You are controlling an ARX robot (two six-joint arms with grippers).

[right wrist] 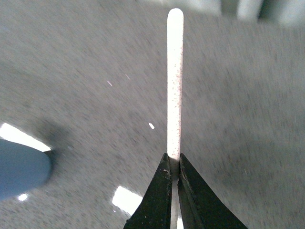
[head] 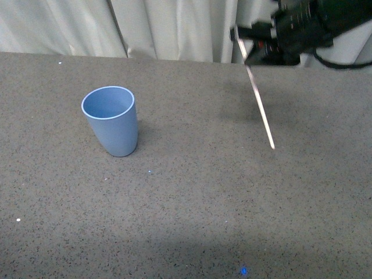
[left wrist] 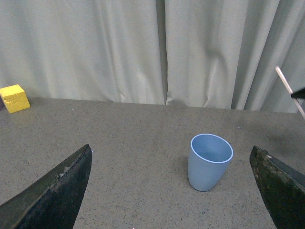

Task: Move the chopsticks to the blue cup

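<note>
The blue cup [head: 111,120] stands upright on the grey table at the left. My right gripper [head: 244,49] is at the upper right, high above the table, shut on the chopsticks [head: 260,106], a single cream-white stick hanging slanted down to the right, its lower tip in the air. In the right wrist view the stick [right wrist: 175,81] juts out from my shut right gripper [right wrist: 174,164], with the cup [right wrist: 21,167] at the edge. In the left wrist view my left gripper [left wrist: 174,183] is open and empty, short of the cup [left wrist: 208,161]; the stick [left wrist: 289,91] shows at the right edge.
The speckled grey table [head: 192,209] ends at a pale curtain [head: 168,26] at the back. A yellow block [left wrist: 14,98] sits far off near the curtain in the left wrist view. A black cable [head: 343,61] hangs from the right arm.
</note>
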